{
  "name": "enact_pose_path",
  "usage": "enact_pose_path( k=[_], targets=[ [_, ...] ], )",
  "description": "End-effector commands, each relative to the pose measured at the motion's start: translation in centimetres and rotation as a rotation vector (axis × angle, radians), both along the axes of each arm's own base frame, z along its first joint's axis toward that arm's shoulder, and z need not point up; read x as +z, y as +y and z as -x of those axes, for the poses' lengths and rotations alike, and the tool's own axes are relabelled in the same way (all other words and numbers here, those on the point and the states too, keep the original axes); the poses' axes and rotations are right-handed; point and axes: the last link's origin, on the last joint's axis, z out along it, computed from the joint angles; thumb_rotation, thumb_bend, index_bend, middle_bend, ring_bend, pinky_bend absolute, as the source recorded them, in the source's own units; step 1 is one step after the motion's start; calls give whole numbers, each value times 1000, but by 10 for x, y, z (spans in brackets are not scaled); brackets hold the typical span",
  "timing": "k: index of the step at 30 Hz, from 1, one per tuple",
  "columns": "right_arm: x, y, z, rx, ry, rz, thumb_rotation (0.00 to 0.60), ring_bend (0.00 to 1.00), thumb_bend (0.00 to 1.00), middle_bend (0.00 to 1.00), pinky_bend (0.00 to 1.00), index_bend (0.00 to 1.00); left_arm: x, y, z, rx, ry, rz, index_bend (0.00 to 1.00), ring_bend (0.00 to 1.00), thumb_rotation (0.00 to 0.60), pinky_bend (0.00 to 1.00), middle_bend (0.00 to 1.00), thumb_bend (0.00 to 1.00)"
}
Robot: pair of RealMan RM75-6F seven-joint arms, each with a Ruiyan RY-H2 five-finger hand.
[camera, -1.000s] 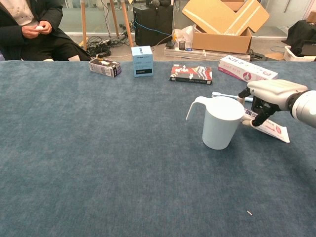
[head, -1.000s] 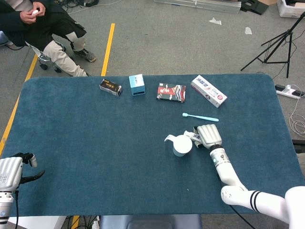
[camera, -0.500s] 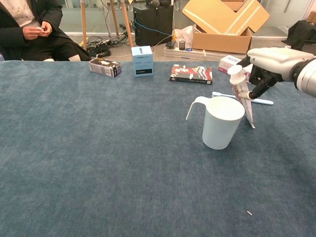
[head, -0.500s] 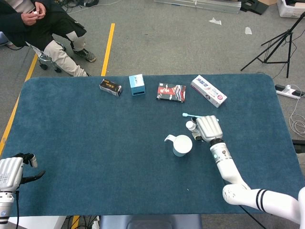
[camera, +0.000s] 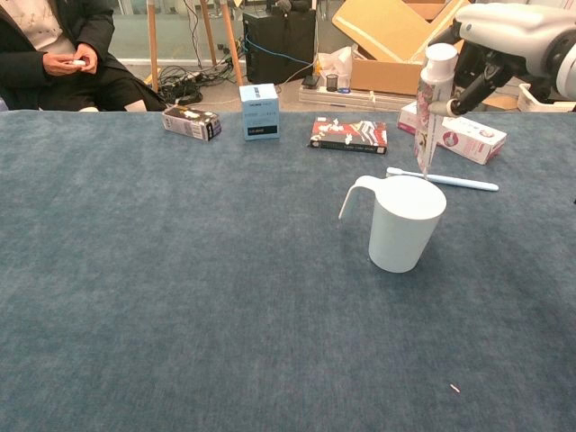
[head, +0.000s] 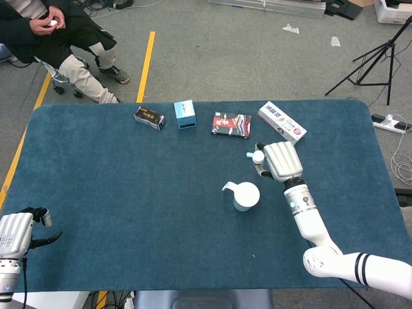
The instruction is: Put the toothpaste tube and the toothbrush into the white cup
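The white cup (head: 246,196) (camera: 403,223) with a side handle stands upright on the blue table. My right hand (head: 279,161) (camera: 509,32) holds the toothpaste tube (camera: 429,110) (head: 258,158) upright in the air, cap up, its flat end hanging beyond the cup. Behind the cup the light blue toothbrush (camera: 443,181) lies flat on the cloth; the head view shows only its tip (head: 249,154) beside the hand. At the table's near left corner my left hand (head: 16,232) hangs open above the cloth, holding nothing.
Along the far edge lie a dark box (head: 149,117), an upright light blue box (head: 185,114), a dark red packet (head: 232,124) and a white toothpaste carton (head: 282,122). A seated person (head: 55,29) is beyond the far left corner. A tripod (head: 378,58) stands off to the right.
My right hand has lifted the toothpaste tube off the table beside the cup, turned it upright and raised it beyond the cup. The left hand stayed put.
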Motion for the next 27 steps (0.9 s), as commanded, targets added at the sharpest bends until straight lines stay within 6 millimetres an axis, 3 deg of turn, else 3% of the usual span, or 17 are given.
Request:
enact_pose_path(
  k=[1, 15, 27],
  targets=[
    [4, 1, -5, 15, -7, 7, 600, 1000, 297, 1000, 1000, 702, 0, 0, 0, 1, 1, 0, 661, 533, 600, 632, 621, 42],
    [30, 13, -42, 81, -70, 31, 600, 1000, 297, 1000, 1000, 703, -2, -1, 0, -1, 1, 7, 661, 533, 600, 632, 621, 42],
    [37, 23, -56, 69, -108, 9, 600, 1000, 297, 1000, 1000, 703, -4, -1, 0, -1, 6, 13, 661, 533, 600, 632, 621, 43]
  ],
)
